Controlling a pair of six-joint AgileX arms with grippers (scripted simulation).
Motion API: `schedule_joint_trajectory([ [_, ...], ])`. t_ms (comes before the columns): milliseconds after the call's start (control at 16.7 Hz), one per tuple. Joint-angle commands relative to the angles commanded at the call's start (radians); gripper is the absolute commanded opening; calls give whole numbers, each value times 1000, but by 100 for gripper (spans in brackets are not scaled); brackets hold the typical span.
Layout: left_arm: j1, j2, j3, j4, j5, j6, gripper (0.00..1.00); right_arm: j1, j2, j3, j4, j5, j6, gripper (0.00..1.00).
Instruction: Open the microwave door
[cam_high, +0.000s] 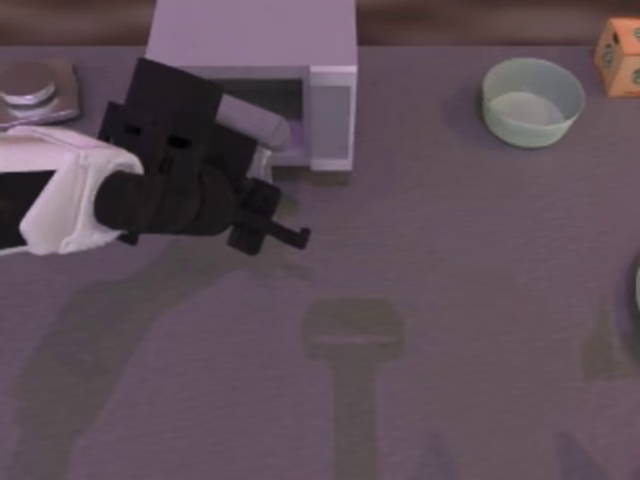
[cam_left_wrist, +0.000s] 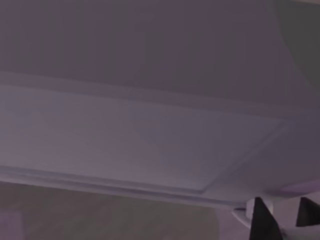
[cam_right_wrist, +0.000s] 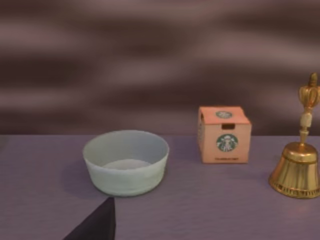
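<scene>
One arm works: left arm reaches in from the surface's (cam_high: 450, 300) left edge, its claw (cam_high: 262, 208) just in front of the microwave (cam_high: 252, 45) at the back edge. Microwave door (cam_high: 255, 125) is swung partly out, its free edge by the claw; cannot tell if the claw grips it or is released. Wide bare surface lies in front and right. Scale (cam_high: 38, 88) sits back left; bowl (cam_high: 532, 101) and orange box (cam_high: 618, 57) sit back right, bell (cam_right_wrist: 299, 165) beside them. Right arm not seen in top view.
</scene>
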Motion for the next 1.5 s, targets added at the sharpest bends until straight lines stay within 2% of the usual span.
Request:
schedule_joint_trajectory([
  [960, 0, 0, 0, 0, 0, 0, 0, 0, 0, 0, 0, 0, 0, 100],
  [1500, 43, -33, -35, -10, 81, 96, 0, 0, 0, 0, 0, 0, 0, 100],
])
